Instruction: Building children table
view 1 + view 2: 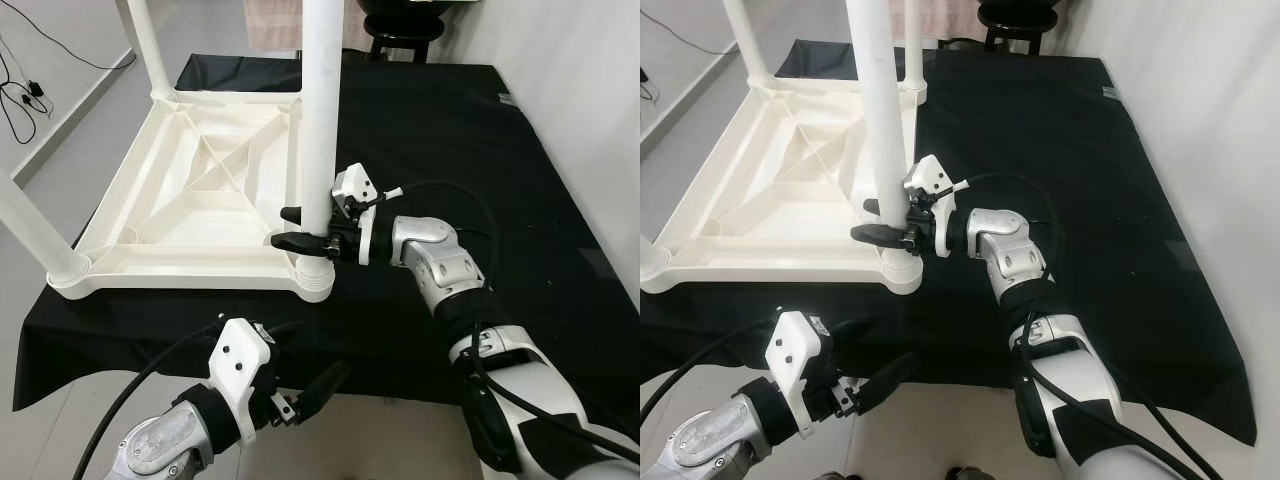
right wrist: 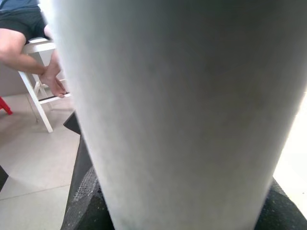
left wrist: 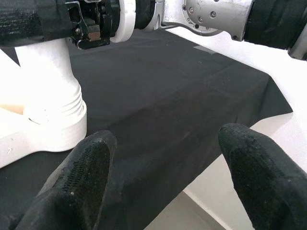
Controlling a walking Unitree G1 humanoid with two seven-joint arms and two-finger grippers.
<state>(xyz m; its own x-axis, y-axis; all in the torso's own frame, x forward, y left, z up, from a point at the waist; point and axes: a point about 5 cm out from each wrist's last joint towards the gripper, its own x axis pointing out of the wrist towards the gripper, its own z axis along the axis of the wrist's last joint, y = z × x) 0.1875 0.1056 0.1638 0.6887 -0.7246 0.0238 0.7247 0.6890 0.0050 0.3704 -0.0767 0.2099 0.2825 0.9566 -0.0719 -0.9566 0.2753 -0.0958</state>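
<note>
The bench, draped in a black cloth, carries the white children's table top lying upside down, its ribbed underside showing. Legs stand up from its corners, and the leg at the corner nearest the robot sits upright in its threaded socket. The right gripper has its jaws clamped around that leg just above the socket, its arm reaching in across the cloth from the side away from the table top. The left gripper hovers off the bench edge below that same corner, jaws apart and holding nothing. The likely trouble is a leg not fully seated: if the right gripper lets go or twists off-axis, the leg could tilt or cross its thread, and a sideways push might slide the light top on the cloth. Beyond the bench lie a pale floor, a black stool, cables, and, in the right wrist view, a seated person's bare legs.
</note>
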